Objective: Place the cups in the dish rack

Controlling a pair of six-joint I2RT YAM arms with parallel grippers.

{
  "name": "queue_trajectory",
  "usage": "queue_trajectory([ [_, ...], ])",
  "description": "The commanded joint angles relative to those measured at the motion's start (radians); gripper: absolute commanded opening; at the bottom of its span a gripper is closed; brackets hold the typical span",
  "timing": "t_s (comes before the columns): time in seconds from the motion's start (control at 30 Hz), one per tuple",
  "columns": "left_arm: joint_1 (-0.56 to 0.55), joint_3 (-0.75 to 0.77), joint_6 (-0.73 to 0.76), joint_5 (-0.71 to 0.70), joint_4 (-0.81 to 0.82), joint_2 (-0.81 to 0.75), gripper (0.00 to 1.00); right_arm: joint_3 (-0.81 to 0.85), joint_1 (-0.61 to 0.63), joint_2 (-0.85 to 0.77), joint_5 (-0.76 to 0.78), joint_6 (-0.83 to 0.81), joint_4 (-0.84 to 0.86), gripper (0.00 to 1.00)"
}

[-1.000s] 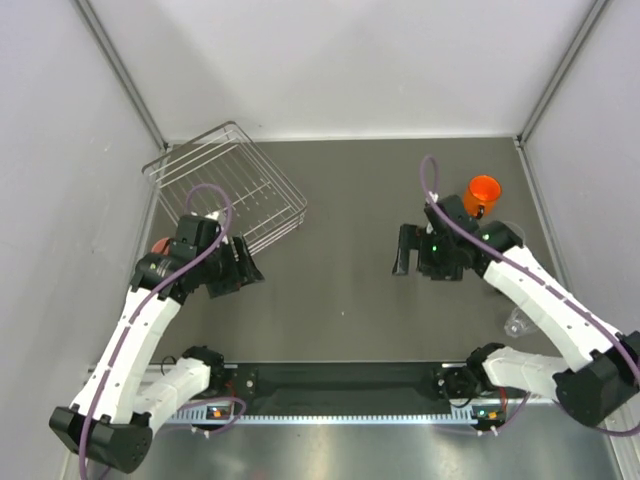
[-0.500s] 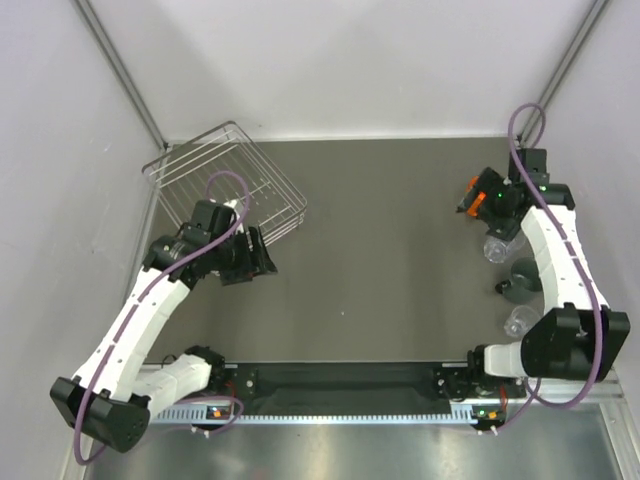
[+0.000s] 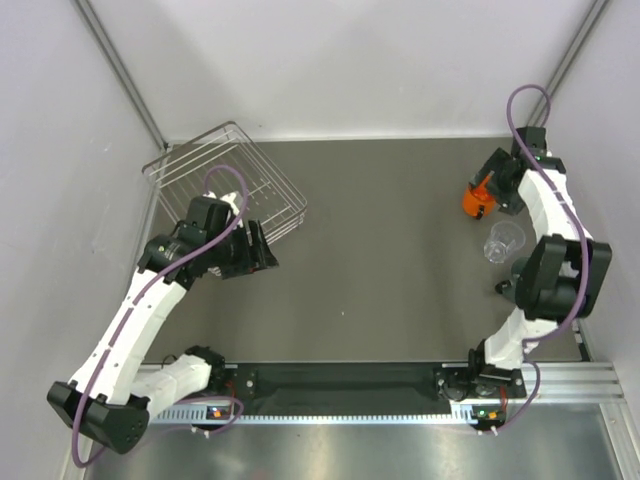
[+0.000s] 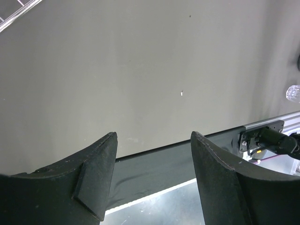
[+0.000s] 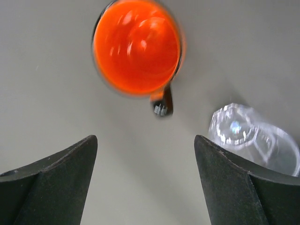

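Observation:
The dish rack (image 3: 225, 178), a silver wire basket, stands at the far left with no cup showing in it; its corner shows in the left wrist view (image 4: 13, 12). My left gripper (image 3: 262, 254) is open and empty over bare table by the rack's near right side (image 4: 153, 134). The orange mug (image 3: 477, 198) stands at the far right. My right gripper (image 3: 490, 186) hovers open above it; the mug (image 5: 136, 47) lies ahead of the jaws (image 5: 145, 138), apart from them. A clear tumbler (image 3: 503, 241) stands beside it (image 5: 254, 136). The dark grey cup is partly hidden under the right arm.
The right arm's elbow (image 3: 555, 275) hangs over the table's right side. White walls close in on the left, back and right. A black and silver rail (image 3: 340, 385) runs along the near edge. A small clear cup (image 4: 293, 92) shows at the left wrist view's right edge.
My right arm has swung from mid-table to the far right corner and now sits over the orange mug. My left gripper has shifted slightly right near the rack.

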Motion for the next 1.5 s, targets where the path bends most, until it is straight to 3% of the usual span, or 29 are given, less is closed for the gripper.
queue_trajectory([
  [0.0, -0.003, 0.018, 0.02, 0.01, 0.047, -0.021, 0.69, 0.109, -0.036, 0.086, 0.04, 0.025, 0.061, 0.84],
  [0.23, -0.003, -0.002, 0.032, 0.011, 0.065, -0.012, 0.69, 0.22, -0.05, 0.249, 0.079, -0.01, 0.039, 0.81],
  [0.93, -0.003, 0.028, 0.02, 0.088, 0.078, 0.034, 0.69, 0.349, -0.094, 0.405, -0.001, -0.079, 0.071, 0.61],
  [1.17, -0.003, 0.03, 0.005, 0.108, 0.079, 0.029, 0.69, 0.355, -0.094, 0.434, -0.027, -0.086, 0.079, 0.44],
  [1.27, -0.003, 0.035, 0.0, 0.132, 0.087, 0.04, 0.69, 0.352, -0.094, 0.436, -0.041, -0.06, 0.081, 0.32],
  [1.3, -0.003, 0.036, -0.004, 0.146, 0.09, 0.043, 0.68, 0.35, -0.094, 0.439, -0.041, -0.052, 0.084, 0.23],
  [1.37, -0.003, 0.039, -0.009, 0.163, 0.098, 0.051, 0.68, 0.352, -0.094, 0.443, -0.094, -0.027, 0.088, 0.13],
  [1.47, -0.003, 0.042, -0.02, 0.191, 0.102, 0.061, 0.68, 0.346, -0.093, 0.437, -0.138, 0.02, 0.087, 0.08],
])
